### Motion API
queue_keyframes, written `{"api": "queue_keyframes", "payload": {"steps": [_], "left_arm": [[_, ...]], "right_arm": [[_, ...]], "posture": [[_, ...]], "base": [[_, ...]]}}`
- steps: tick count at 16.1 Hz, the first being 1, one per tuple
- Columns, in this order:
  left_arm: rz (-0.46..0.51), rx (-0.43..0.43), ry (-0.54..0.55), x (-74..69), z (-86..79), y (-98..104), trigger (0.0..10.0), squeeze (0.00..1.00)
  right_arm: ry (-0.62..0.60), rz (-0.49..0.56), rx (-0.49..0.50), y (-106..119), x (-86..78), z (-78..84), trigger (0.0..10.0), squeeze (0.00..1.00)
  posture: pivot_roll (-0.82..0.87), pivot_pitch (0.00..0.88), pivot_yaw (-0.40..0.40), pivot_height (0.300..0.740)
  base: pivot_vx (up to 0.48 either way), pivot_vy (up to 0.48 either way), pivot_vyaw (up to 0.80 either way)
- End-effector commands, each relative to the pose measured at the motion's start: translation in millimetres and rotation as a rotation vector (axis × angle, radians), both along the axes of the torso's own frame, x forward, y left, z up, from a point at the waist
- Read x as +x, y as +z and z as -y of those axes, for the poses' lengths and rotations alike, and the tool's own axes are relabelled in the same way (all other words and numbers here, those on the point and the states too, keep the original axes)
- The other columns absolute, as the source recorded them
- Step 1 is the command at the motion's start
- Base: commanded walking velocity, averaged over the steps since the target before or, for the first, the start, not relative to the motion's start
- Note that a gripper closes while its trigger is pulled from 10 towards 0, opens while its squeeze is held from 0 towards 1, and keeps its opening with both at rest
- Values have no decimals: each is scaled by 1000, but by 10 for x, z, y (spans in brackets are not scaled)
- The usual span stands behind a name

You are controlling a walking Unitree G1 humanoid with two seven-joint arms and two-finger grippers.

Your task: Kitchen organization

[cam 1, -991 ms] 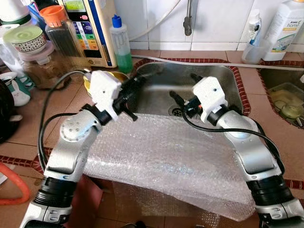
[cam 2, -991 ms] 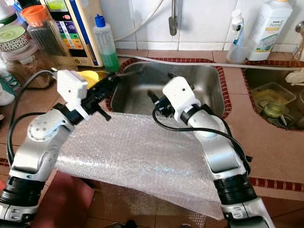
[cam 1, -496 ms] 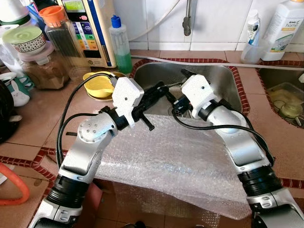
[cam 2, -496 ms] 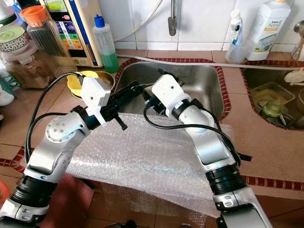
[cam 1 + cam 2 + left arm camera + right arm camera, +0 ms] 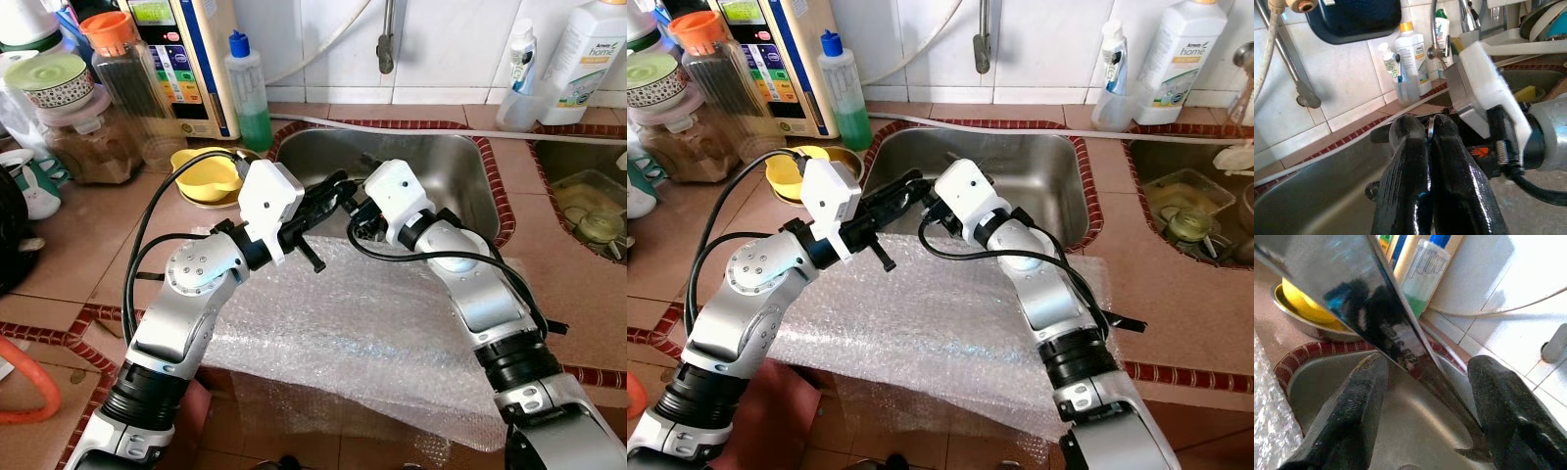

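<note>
1. The left gripper (image 5: 328, 192) reaches out over the near edge of the steel sink (image 5: 460, 166), just past the far edge of the bubble wrap (image 5: 362, 333).
2. In the left wrist view its two black fingers (image 5: 1405, 186) are pressed together, with a thin sliver of metal edge nipped between the tips.
3. That sliver is the metal blade (image 5: 1396, 340). It is flat, shiny and mirror-like. It looks like a knife blade, though I can't be sure from here, as it is hard to pick out in the head views.
4. The right gripper (image 5: 355, 201) comes in from the other side and meets the left one nose to nose over the same sink edge.
5. Its fingers (image 5: 1352, 421) are spread wide. In the right wrist view the blade runs slantwise through the gap between them, and I can't tell whether it touches either one.
6. The bubble wrap lies flat on the tiled counter in front of the sink. Its front edge hangs over the counter lip, and both silver arms pass above it.
7. To the left of the sink sits a yellow bowl (image 5: 201, 168), with a bottle of green liquid (image 5: 250, 93) behind it against the wall.
8. A tap (image 5: 388, 39) hangs above the sink, and a white bottle (image 5: 583, 59) stands at the far right.
</note>
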State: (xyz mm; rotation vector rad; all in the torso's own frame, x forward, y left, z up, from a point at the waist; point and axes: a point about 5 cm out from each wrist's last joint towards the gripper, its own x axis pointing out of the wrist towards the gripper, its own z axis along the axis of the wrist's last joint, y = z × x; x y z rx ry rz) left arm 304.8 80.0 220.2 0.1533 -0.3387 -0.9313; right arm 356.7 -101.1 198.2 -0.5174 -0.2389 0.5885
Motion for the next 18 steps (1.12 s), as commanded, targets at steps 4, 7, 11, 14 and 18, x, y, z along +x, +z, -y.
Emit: {"api": "queue_keyframes", "payload": {"steps": [4, 7, 11, 14, 18], "left_arm": [[50, 9, -54, -81, 68, 75, 0, 0], [49, 18, -55, -81, 69, 60, 0, 0], [47, 18, -58, -82, 67, 60, 0, 0], [48, 26, -52, -66, 62, 47, 0, 0], [42, 20, -18, -39, 40, 19, 10000, 0]], "right_arm": [[89, -36, -104, -80, 6, -61, 0, 0], [102, -30, -142, -82, -2, -40, 0, 0], [80, -17, -132, -66, 10, 24, 0, 0], [52, -12, -124, -58, 25, 89, 0, 0], [24, 0, -127, -56, 45, 144, 0, 0]], "posture": [[-234, 135, 117, 740], [-236, 138, 116, 740], [-239, 140, 120, 740], [-237, 137, 121, 740], [-236, 133, 123, 740]], "base": [[0, 0, 0], [0, 0, 0], [0, 0, 0], [0, 0, 0], [0, 0, 0]]}}
